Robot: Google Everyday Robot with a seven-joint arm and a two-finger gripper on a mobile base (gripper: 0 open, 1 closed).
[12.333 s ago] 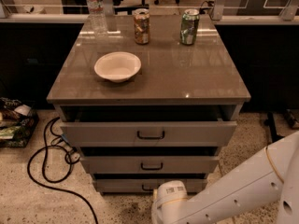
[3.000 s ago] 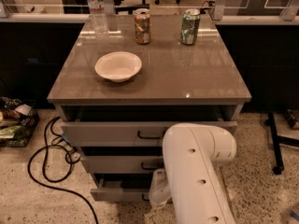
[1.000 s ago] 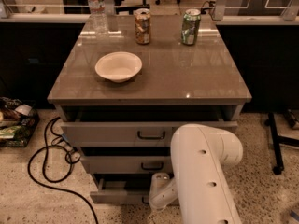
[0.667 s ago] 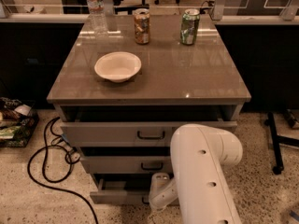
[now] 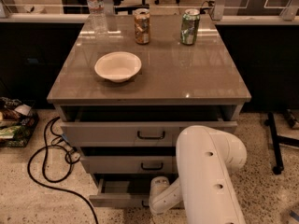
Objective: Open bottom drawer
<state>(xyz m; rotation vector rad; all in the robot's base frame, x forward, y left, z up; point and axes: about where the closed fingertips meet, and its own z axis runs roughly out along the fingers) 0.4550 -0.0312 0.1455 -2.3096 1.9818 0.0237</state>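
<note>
Ines: Since twelve seconds back, what has moved?

Tom: Mostly the bottom drawer [image 5: 114,199]. It has come forward out of the cabinet [image 5: 187,73], and its pale inside now shows; back then its front sat nearly flush under the one above. The arm [image 5: 210,181] has swung from the cabinet's right front corner to stand before its right half. Over the last second hardly anything shifts.

Ines: Go through the containers.

Tom: The cabinet holds three drawers. The top drawer [image 5: 107,133] is out a little, its inside dark and its contents hidden. The middle drawer [image 5: 117,164] is out less, with only a dark slit above it. The bottom drawer, lowest in the cabinet, is out farthest, and I see just a plain pale floor in it.

Ines: And on the cabinet's top?

Tom: One white bowl [image 5: 117,66] sits left of centre, showing only its own pale inside. One clear bottle [image 5: 96,8] stands at the back left corner. Two cans stand along the back edge, a brown can [image 5: 142,26] near the middle and a green can [image 5: 189,27] right of it. What they hold I cannot tell.

Ines: The gripper?

Tom: The gripper [image 5: 150,200] is low before the cabinet, at the bottom drawer's front, straight under the two black handles [image 5: 151,135] above. The wrist covers it, so I cannot tell how wide it stands or whether it has hold of anything.
</note>
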